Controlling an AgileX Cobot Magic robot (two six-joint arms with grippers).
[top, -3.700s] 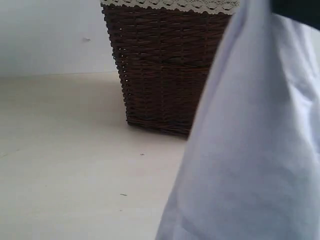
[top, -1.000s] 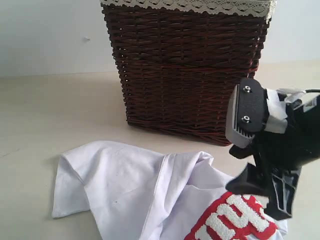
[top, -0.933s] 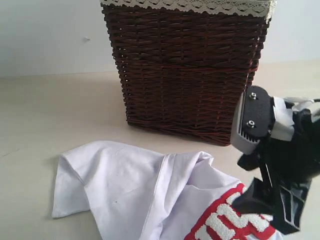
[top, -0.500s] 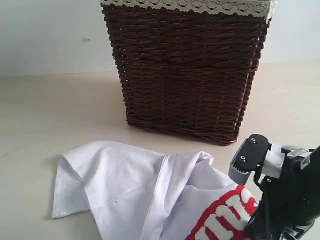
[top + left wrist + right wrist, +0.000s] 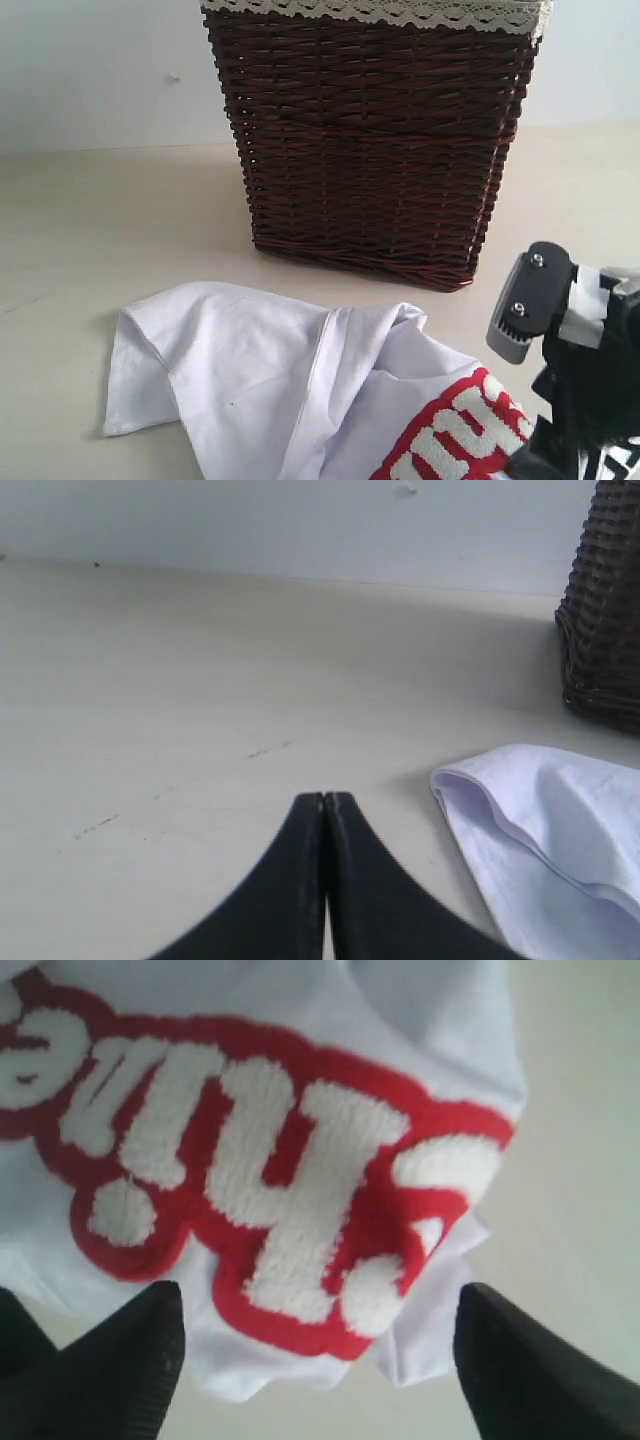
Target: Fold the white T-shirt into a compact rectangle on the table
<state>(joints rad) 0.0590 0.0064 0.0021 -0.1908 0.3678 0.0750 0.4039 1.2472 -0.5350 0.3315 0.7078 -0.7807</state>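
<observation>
Pale cream bench [image 5: 90,230], smooth, few tiny dark specks + faint scuffs. Grey-white wall [image 5: 100,70] behind, w/ one small mark.

Left pincer [image 5: 326,815] clenched, tips pressed together, nothing between, over bare bench. Near it but not touching: a folded edge of the white T-shirt [image 5: 250,370].

T-shirt crumpled on bench at front, from left-centre across to right. Lies in front of dark wicker basket [image 5: 370,150] w/ white lace trim [image 5: 380,12] at rim. Close to basket base; contact unclear.

Fuzzy white lettering [image 5: 455,435], red outline, at T-shirt's right end. Right pincer [image 5: 315,1355] released, jaws wide apart either side of lettering, gripping nothing. Right arm [image 5: 590,390] blocks front-right corner, hiding T-shirt's edge there.
</observation>
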